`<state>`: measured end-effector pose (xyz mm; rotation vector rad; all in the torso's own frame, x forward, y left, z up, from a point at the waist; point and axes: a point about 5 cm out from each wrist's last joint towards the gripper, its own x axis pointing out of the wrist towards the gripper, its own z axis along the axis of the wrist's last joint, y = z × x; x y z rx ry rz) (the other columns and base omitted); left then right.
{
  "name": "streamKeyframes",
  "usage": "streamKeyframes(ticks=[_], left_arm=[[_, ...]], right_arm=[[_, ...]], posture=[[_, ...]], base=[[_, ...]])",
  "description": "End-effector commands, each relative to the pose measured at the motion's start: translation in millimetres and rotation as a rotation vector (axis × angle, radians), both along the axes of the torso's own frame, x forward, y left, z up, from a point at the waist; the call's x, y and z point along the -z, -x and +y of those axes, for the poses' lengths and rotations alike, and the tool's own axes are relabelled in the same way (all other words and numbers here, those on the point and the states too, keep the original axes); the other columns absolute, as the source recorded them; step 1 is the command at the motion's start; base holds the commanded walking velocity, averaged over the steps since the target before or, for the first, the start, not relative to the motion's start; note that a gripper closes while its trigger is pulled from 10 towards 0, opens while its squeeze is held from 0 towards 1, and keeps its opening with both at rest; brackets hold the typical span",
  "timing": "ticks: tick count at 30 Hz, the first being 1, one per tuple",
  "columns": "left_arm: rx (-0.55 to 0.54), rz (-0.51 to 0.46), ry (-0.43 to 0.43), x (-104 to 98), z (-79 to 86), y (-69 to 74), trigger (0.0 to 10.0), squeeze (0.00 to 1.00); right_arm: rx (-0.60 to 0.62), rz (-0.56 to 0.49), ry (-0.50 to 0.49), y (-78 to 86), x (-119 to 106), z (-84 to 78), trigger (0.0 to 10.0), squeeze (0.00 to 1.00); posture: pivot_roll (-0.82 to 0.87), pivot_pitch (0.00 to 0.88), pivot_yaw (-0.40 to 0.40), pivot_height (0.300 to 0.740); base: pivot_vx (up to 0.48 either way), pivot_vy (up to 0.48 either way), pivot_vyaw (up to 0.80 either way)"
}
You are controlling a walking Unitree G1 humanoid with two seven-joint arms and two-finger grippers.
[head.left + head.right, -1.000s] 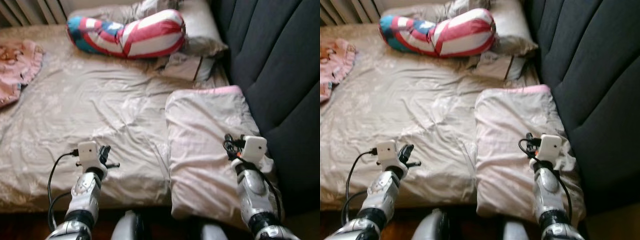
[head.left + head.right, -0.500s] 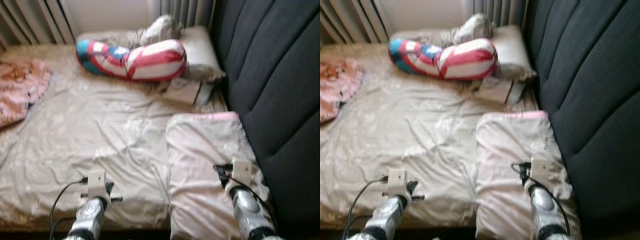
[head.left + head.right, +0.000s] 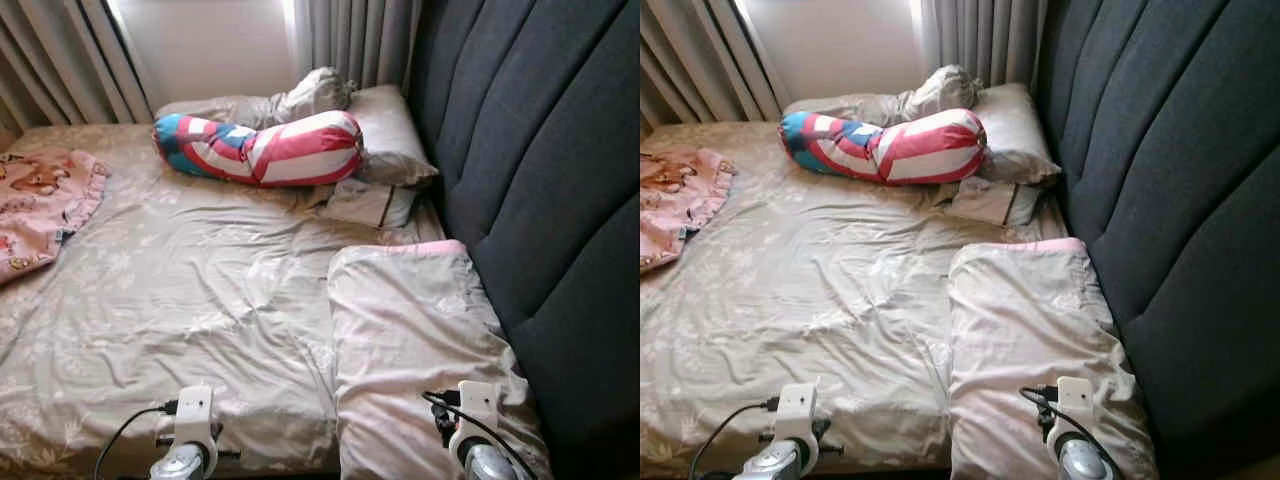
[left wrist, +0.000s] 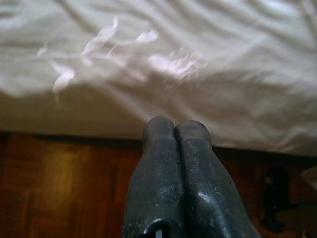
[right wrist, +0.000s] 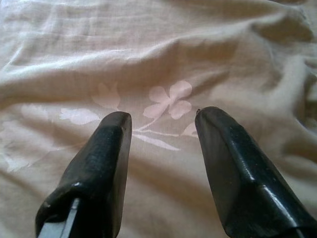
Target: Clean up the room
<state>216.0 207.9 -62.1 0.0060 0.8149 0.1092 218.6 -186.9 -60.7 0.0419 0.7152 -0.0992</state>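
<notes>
Both arms dropped lower, striped bolster [image 3: 262, 148] beyond, pink blanket [image 3: 40, 208] left

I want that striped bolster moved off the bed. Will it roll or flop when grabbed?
The striped bolster looks plump and rounded, so a push would likely roll it. Its bent middle suggests soft stuffing that would sag from a one-ended grip. It seems light for its bulk, barely denting the pillow behind.

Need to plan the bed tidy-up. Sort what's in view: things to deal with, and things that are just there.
To tidy:
- striped bolster, lying across the bed's far end
- pink blanket, bunched at the left edge
- folded quilt, by the headboard
- rumpled sheet
- small folded cloth, by the pillow

Just there:
- pillow
- headboard
- curtains
</notes>
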Motion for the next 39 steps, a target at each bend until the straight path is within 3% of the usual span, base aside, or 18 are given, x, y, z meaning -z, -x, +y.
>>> streamKeyframes(ticks=[1,7,18,30,39], left_arm=[[-0.016,0.058,-0.027,6,10.7,13.3,10.0,0.0],[-0.043,0.09,-0.033,12,25.2,31.6,10.0,0.0],[-0.034,0.129,-0.032,19,28.5,50.2,10.0,0.0],[-0.028,0.115,-0.03,16,23.8,39.7,10.0,0.0],[-0.02,0.114,-0.034,15,26.0,37.5,10.0,0.0]], right_arm=[[-0.033,0.009,0.038,-1.7,-1,1.7,10.0,0.0],[-0.05,-0.058,0.045,-12.2,-8,5.4,10.0,0.0],[-0.027,-0.066,0.014,-13.6,-9,5.4,10.0,0.0],[-0.09,-0.059,0.043,-13.9,-9,12.7,10.0,0.0],[-0.049,-0.065,0.016,-15.2,-10,11.2,10.0,0.0]], posture=[[-0.11,0.058,0.026,0.74],[-0.12,0.072,0.027,0.74],[-0.12,0.091,0.019,0.74],[-0.12,0.098,0.019,0.74],[-0.12,0.094,0.027,0.74]], base=[[0.0,0.0,0.0],[0.0,0.0,0.64],[0.0,0.3,0.0],[0.0,0.304,0.18],[0.0,0.303,0.18]])
